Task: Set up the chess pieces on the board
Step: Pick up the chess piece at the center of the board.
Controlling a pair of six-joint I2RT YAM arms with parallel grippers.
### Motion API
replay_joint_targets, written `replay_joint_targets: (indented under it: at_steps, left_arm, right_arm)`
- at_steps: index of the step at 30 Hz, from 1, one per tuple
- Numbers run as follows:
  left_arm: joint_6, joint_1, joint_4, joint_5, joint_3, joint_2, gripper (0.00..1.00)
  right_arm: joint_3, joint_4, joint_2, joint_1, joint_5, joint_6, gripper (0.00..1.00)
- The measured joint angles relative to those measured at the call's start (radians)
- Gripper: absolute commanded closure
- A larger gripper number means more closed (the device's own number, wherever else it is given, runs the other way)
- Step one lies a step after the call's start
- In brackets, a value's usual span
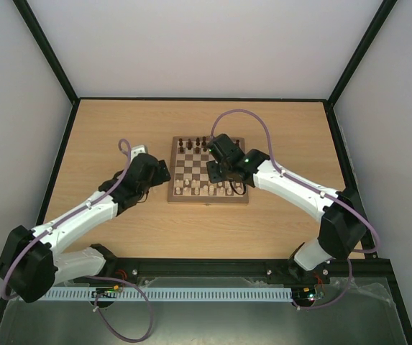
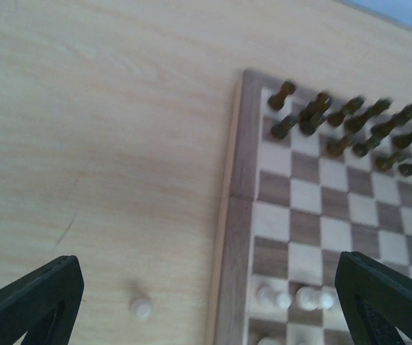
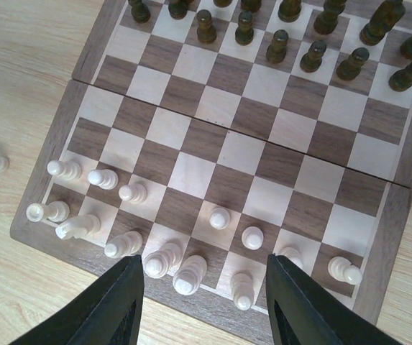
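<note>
**Pale Side Partly Set; One Piece Off the Board**

The board [image 1: 188, 169] sits mid-surface [image 1: 119, 237], with open wood along its left edge. The right hand [image 3: 204, 259] hangs over the near border, fingers apart and empty. Below it the chess pieces [image 3: 130, 192] occupy the near rows with gaps. The left hand [image 2: 206, 259], spread wide and empty, hovers over a stray pale piece [image 2: 142, 307] just beside the left border, likely the next pickup. The unoccupied middle rows give approach room.

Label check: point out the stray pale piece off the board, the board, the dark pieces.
stray pale piece [image 2: 141, 307], left wrist view, its rounded head.
board [image 3: 227, 188], right wrist view, bare dark square.
dark pieces [image 3: 277, 44], right wrist view, one pawn's body.
</note>
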State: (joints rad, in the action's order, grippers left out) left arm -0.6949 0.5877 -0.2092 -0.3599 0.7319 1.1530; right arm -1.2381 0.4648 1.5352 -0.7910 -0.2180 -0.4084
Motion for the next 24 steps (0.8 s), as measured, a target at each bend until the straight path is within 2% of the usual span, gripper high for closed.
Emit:
replay_joint_targets:
  at_steps: [4, 10, 24]
  left_arm:
    - [-0.037, 0.0, -0.01, 0.019, -0.06, 0.024, 0.21]
    - [-0.063, 0.0, -0.012, 0.029, -0.099, 0.05, 0.42]
    - [-0.078, 0.0, 0.042, 0.037, -0.124, 0.21, 0.6]
  right_arm:
    - [0.008, -0.002, -0.004, 0.0, 0.016, 0.0, 0.53]
    - [0.016, -0.017, -0.013, 0.0, 0.034, 0.0, 0.53]
    - [0.024, -0.022, -0.015, 0.0, 0.049, 0.0, 0.53]
